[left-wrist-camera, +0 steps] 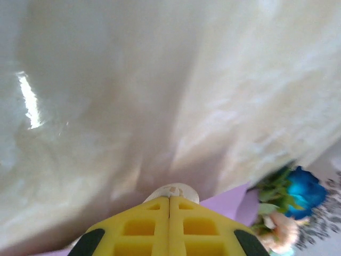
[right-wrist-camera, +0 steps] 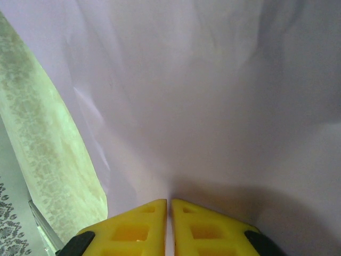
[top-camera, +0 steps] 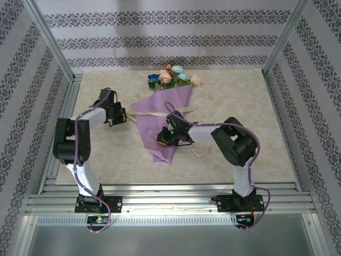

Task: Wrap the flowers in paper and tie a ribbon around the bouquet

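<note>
Thin, floppy pale cream ribbon [left-wrist-camera: 171, 191] slips easily; left fingers [left-wrist-camera: 141, 226], together, apparently pinch its end at lower centre; right fingers [right-wrist-camera: 133, 232] nearly closed over crushable lilac paper-cone bouquet [top-camera: 152, 128].

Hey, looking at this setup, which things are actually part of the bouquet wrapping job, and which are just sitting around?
Part of the job:
flowers
paper, wrapped around them
ribbon, lying across the paper
left gripper, shut on the ribbon
right gripper, over the paper

Just surroundings:
table
patterned walls
metal rails
</note>
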You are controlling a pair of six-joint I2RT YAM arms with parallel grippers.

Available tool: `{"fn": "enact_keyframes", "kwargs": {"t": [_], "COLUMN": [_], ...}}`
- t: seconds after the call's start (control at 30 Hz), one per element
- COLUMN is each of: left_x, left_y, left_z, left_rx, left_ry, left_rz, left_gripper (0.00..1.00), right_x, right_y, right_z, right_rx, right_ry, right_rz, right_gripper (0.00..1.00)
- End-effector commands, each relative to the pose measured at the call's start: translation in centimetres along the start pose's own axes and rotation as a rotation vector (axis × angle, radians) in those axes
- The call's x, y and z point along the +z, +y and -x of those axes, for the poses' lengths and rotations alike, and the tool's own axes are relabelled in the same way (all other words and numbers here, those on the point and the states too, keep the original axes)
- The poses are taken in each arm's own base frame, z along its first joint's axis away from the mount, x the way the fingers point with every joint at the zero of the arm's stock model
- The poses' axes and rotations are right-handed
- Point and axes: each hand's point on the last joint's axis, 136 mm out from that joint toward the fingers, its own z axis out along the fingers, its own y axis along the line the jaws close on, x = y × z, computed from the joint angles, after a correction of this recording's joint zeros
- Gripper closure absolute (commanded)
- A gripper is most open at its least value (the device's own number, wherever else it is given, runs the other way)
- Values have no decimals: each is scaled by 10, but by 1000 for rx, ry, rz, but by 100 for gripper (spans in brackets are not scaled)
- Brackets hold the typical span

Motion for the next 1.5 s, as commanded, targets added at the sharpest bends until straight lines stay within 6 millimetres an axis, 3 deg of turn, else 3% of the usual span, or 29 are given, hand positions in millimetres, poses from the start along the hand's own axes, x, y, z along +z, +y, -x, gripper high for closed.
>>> {"fn": "enact_keyframes", "kwargs": {"t": [0.0, 0.13, 0.23, 0.3, 0.37, 0.5, 0.7, 0.83, 0.9, 1.0, 1.2, 1.33, 1.47], "left_x": [-20, -17, -8, -17, -32, -49, -14, 16, 16, 8, 22, 34, 47], "left_y": [25, 21, 2, -5, -1, 24, 51, 55, 55, 58, 77, 86, 96], "left_z": [20, 8, -30, -60, -85, -114, -144, -142, -134, -113, -82, -69, -62], "left_rx": [23, 65, 154, 247, 334, 428, 405, 391, 425, 506, 494, 480, 460], "left_ry": [-58, 23, 167, 202, 198, 160, 265, 281, 236, 125, 63, 41, 40], "left_rz": [90, 81, 51, 69, 109, 177, 174, 136, 156, 218, 280, 302, 335], "left_gripper": [100, 100, 100, 100, 100, 100, 100, 95, 91, 75, 74, 73, 73], "right_x": [13, 15, 15, 16, 16, 16, 16, 14, 13, 12, 1, -19, -45], "right_y": [-48, -46, -49, -49, -48, -46, -44, -38, -35, -34, -17, 6, 15], "right_z": [-21, -21, -22, -23, -22, -21, -20, -17, -17, -17, -11, -1, 21], "right_rx": [68, 66, 70, 72, 70, 75, 73, 71, 67, 68, 58, 46, 84], "right_ry": [68, 74, 78, 79, 77, 77, 77, 68, 68, 63, 42, -4, -84], "right_rz": [-141, -136, -139, -140, -137, -136, -129, -118, -114, -114, -83, -62, -70], "right_gripper": [85, 85, 83, 82, 82, 82, 75, 73, 73, 73, 68, 63, 60]}}
